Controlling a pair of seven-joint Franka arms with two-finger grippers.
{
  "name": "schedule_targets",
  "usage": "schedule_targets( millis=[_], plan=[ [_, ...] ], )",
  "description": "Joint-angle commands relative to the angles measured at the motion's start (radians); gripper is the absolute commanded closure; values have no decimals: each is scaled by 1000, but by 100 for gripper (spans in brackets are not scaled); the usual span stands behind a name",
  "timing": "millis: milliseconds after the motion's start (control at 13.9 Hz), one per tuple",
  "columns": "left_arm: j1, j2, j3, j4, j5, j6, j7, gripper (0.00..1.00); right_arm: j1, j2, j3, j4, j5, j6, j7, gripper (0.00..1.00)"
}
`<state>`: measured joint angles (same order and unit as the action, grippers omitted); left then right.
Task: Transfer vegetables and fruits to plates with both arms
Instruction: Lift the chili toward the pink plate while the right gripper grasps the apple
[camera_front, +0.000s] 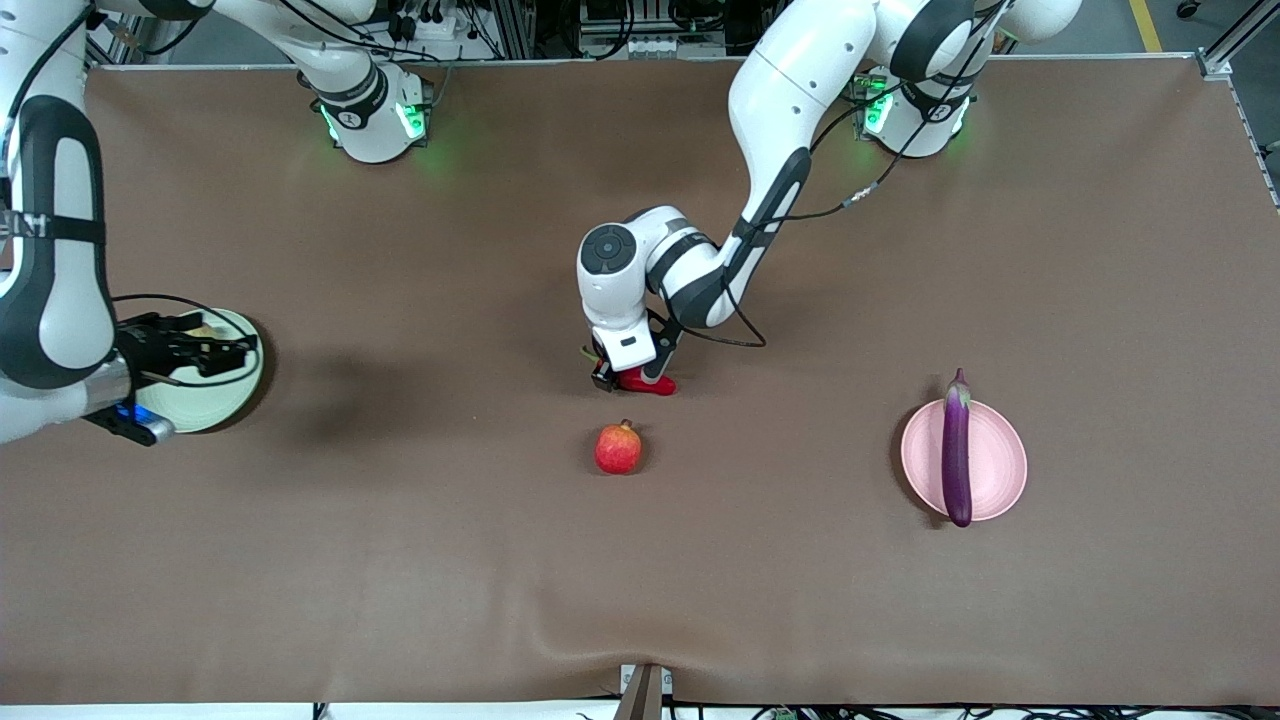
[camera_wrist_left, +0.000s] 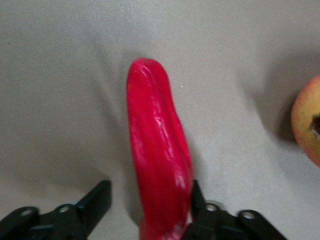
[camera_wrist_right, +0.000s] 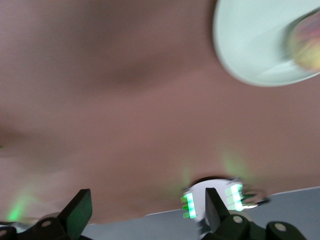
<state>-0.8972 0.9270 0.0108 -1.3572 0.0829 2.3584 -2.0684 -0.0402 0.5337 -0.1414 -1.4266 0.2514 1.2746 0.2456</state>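
Front view: the brown surface (camera_front: 400, 560) carries everything. The left arm (camera_front: 790, 150) reaches to mid-surface; the right arm (camera_front: 50, 250) hangs at its own end. The pink plate (camera_front: 995, 465) lies toward the left arm's end, the eggplant (camera_front: 957, 450) across it. The green plate (camera_front: 215, 400) sits under the right tool (camera_front: 225, 350), which is released and grasps nothing; a yellowish fruit (camera_wrist_right: 306, 45) rests on that plate. The pomegranate (camera_front: 618, 447) lies mid-surface, nearer the camera than the chili (camera_front: 648, 383). The left tool (camera_wrist_left: 150, 205) straddles the chili on the surface, one finger (camera_wrist_left: 197, 200) touching it, the other apart.
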Motion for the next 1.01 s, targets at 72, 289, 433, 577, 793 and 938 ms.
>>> schedule_targets(
  millis=[72,289,433,577,793,938],
  plan=[
    [-11,-22,21,20,3,-16,-9,88,63,-4,-6,17,135,-23,237,0],
    [14,-95,20,20,-5,-105,-6,88,112,-4,-7,17,274,-11,430,0],
    [53,-167,17,18,-3,-149,-1,88,163,-3,-7,17,290,56,523,0],
    [89,-224,9,15,-9,-223,60,88,227,0,-7,15,296,133,573,0],
    [148,-286,9,12,-49,-336,201,88,347,29,-6,12,309,381,762,0],
    [207,-313,9,10,-64,-439,345,88,423,81,-6,12,312,547,865,0]
  ],
)
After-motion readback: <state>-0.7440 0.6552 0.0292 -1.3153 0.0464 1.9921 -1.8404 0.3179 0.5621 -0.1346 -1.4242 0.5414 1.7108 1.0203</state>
